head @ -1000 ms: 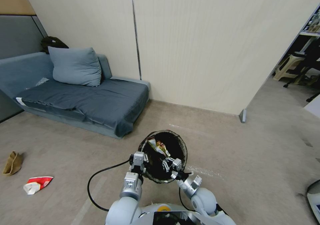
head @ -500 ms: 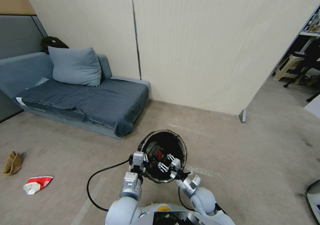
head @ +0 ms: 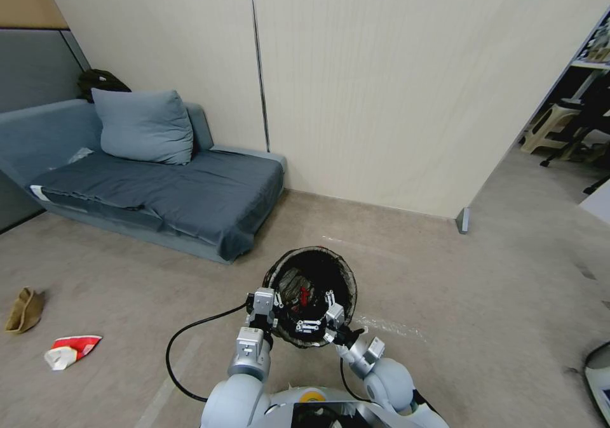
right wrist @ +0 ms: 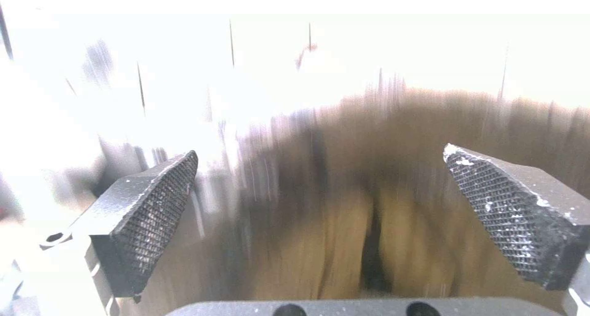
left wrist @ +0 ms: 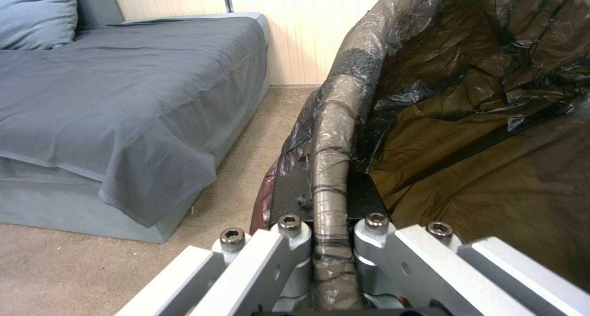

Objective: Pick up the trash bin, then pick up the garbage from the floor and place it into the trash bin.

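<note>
The trash bin (head: 330, 269), a round bucket lined with a black bag, hangs in front of me off the floor. My left gripper (head: 275, 301) is shut on its near-left rim (left wrist: 332, 141), which the left gripper (left wrist: 329, 194) clamps between its fingers. Over the bin's mouth, at its near edge, my right gripper (head: 314, 319) is open; its pads (right wrist: 154, 205) hold nothing. A red scrap (head: 304, 294) lies inside the bin. On the floor at far left lies garbage: a red-and-white wrapper (head: 70, 350) and a brown paper piece (head: 24, 309).
A grey sofa (head: 159, 193) with a cushion (head: 143, 126) stands against the wall at back left. A black cable (head: 184, 345) loops over the floor by my left arm. A passage with a stool (head: 553, 126) opens at right. A white object (head: 600, 371) sits at the lower right edge.
One second ago my right gripper held a yellow wrapper over the bin. It has opened, the wrapper has dropped out of sight inside, and the gripper has drawn back toward the near rim.
</note>
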